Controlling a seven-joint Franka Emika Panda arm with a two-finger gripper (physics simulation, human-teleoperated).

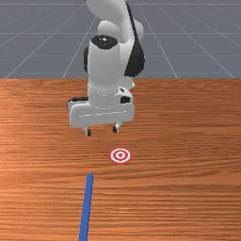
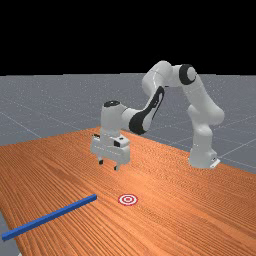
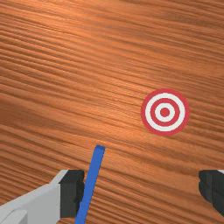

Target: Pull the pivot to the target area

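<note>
In the front view my gripper (image 1: 101, 131) hangs above the table, fingers apart and nothing held. The blue bar (image 1: 86, 206), long and thin, lies nearer the camera, its near end cut off by the picture's bottom. A red-and-white target (image 1: 120, 155) is flat on the wood, to the front view's right of the bar's far end. The far view has the bar (image 2: 50, 216) stretching from beside the target (image 2: 128, 199) to the table's edge. Down past my gripper (image 3: 142, 191) in the wrist view, the bar (image 3: 92, 179) runs close by one finger's inner side; the target (image 3: 165, 112) is off the bar's tip.
The wooden table (image 2: 165, 210) spreads under the arm, with the arm's base standing toward the far view's right. At the far view's left, the bar's outer end reaches the table's edge, possibly past it.
</note>
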